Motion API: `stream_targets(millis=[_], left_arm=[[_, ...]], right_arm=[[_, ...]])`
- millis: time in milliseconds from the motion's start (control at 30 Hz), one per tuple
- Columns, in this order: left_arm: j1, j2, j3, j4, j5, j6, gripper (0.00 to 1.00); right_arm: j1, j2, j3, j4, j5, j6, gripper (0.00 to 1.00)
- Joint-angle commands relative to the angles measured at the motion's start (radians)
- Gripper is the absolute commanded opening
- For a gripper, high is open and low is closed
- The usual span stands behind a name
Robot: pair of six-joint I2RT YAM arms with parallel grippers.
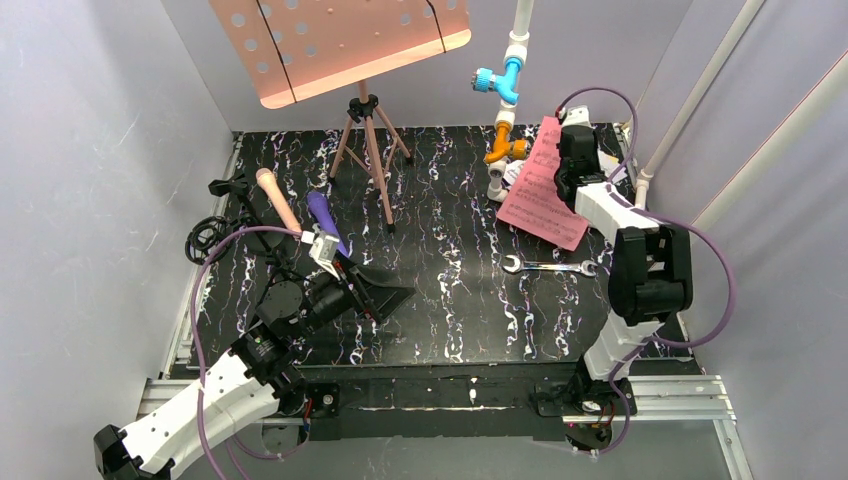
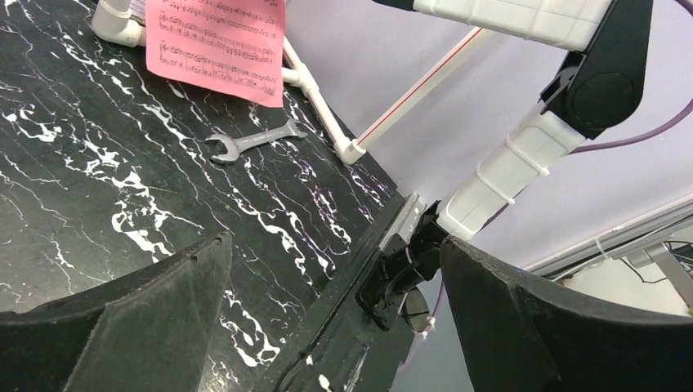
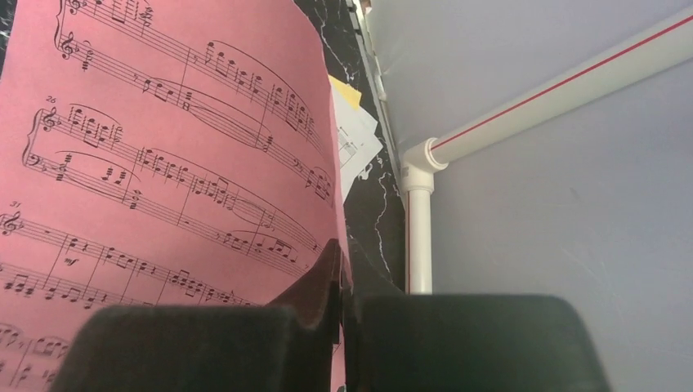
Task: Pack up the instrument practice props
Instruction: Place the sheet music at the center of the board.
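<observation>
Black marbled table (image 1: 450, 300), right end effector (image 3: 342, 278) pinching pink music sheet (image 1: 538, 195)

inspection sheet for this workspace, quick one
surface: black marbled tabletop, no spills seen
job's things: pink music sheet held up far right; white and yellow sheets on the table behind it; music rest standing at the back; peach microphone and purple microphone lying left
clutter: silver wrench; valved pipe
grippers: left gripper open, empty; right gripper shut on pink music sheet
cables: purple cables loop off both arms; black coil far left
surroundings: plain walls
</observation>
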Motion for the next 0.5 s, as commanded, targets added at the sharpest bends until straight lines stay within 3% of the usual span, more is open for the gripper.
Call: stream_targets(millis=[0,100,300,467], left_arm=[[0.003,-0.017,0.022,-0.034,-0.021,0.032,0.98],[0.004,-0.010,0.030,-0.042,-0.021,0.038,0.98],[0.003,0.001,0.050,-0.063,-0.021,0.054,0.98],[0.002,0.014,0.066,-0.080,-0.022,0.068,0.98]], right_arm=[[0.001,0.050,0.039,0.085,0.068,-0.027,0.14],[0.000,0.064,0.039,0.075,0.059,-0.025,0.28],[0.000,0.024,0.026,0.027,0.006,0.005,0.68],[0.000,-0.064,-0.003,-0.074,-0.134,0.067,0.81]])
